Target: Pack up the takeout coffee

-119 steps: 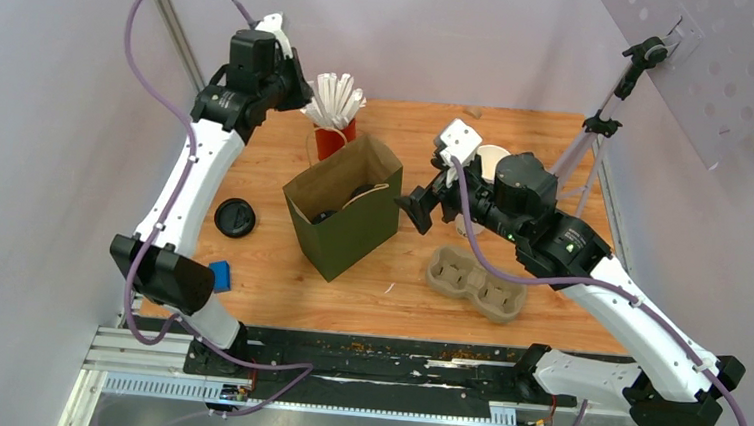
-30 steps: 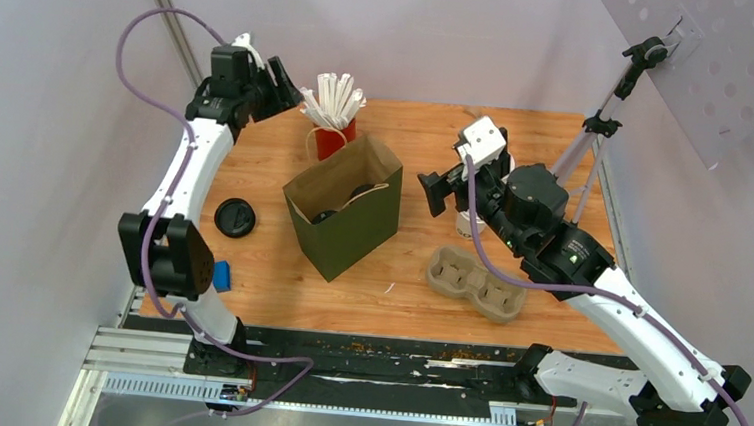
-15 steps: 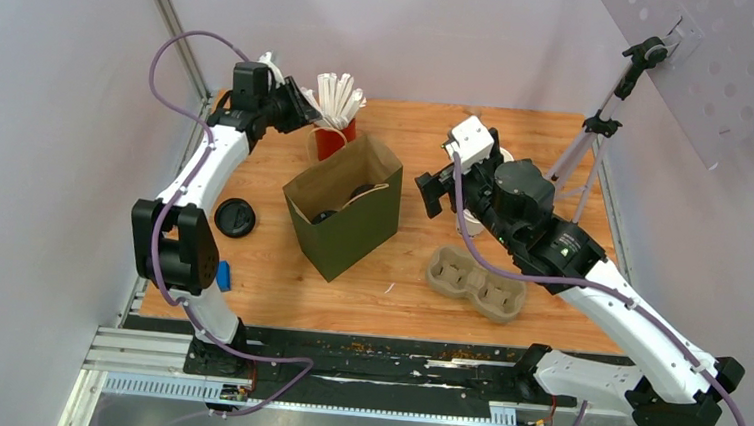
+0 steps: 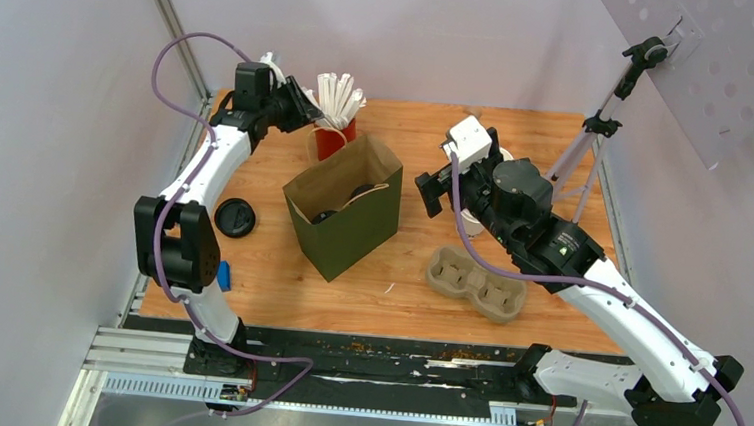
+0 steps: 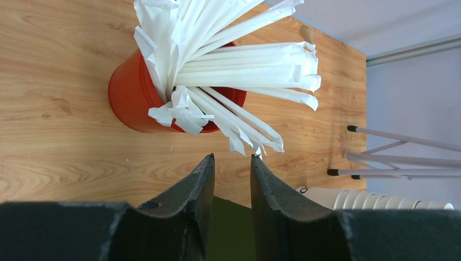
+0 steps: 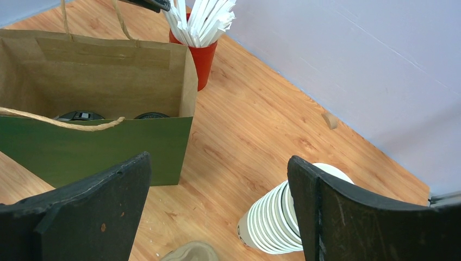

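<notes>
Inside the open green paper bag (image 4: 351, 236) two round black sip lids show, one (image 6: 80, 115) beside the other (image 6: 151, 115); the takeout coffee cups under them are hidden by the bag wall (image 6: 98, 155). A third round black lid (image 4: 235, 217) lies on the table left of the bag; I cannot tell whether a cup is under it. My left gripper (image 4: 305, 111) hovers beside the red cup of wrapped straws (image 5: 130, 98), its jaws opened to a small gap (image 5: 232, 157) with nothing in it. My right gripper (image 6: 218, 159) hangs wide open right of the bag, holding nothing.
A stack of lidless white cups (image 6: 282, 220) stands under the right gripper. A pulp cup carrier (image 4: 476, 282) lies right of the bag near the front. A small blue object (image 4: 220, 276) sits at the front left edge. A tripod (image 4: 589, 138) stands at the back right.
The left arm swung right, up to the straw cup, and its jaws opened a little. The right arm shifted slightly right, its jaws staying wide.
</notes>
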Controlling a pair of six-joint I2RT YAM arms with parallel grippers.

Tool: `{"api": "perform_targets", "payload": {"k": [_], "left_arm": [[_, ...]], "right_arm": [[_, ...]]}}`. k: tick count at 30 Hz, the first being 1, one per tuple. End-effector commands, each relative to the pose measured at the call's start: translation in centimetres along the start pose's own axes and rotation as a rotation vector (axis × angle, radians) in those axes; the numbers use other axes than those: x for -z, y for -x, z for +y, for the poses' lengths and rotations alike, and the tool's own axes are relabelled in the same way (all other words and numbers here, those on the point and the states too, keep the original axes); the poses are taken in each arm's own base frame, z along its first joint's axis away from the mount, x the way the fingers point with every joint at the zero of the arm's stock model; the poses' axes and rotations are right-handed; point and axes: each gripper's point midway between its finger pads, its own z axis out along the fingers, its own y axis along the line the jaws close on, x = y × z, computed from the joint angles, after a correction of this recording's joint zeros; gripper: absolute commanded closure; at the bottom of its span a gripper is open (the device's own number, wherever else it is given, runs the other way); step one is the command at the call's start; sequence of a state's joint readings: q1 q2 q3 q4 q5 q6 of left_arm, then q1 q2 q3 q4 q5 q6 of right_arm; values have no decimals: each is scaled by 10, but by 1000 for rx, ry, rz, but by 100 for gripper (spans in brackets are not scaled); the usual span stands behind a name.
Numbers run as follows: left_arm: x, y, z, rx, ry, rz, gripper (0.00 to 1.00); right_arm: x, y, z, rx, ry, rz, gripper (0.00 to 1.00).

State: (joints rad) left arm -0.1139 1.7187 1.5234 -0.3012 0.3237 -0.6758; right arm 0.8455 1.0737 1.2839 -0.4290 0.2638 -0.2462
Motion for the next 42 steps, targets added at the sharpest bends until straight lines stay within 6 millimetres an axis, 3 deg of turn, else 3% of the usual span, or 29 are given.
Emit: {"api": "perform_targets", "payload": {"k": [1,17,30,42], "left_arm": [[-1,13,-11,-15,-30,-44,63],[-15,14,-7,0,-31,-42,62],[-11,26,-21,33,-68,-78,59],[-23,19,-11,41,-52,-65,60]], "right_arm": [[8,21,-13,-6,-41,-60,5],[11,24,-15,-7,-50,-69,5],[13,22,-15,-20,-51,-67,5],[17,23,-17,-25,-56,-72,5]]}}
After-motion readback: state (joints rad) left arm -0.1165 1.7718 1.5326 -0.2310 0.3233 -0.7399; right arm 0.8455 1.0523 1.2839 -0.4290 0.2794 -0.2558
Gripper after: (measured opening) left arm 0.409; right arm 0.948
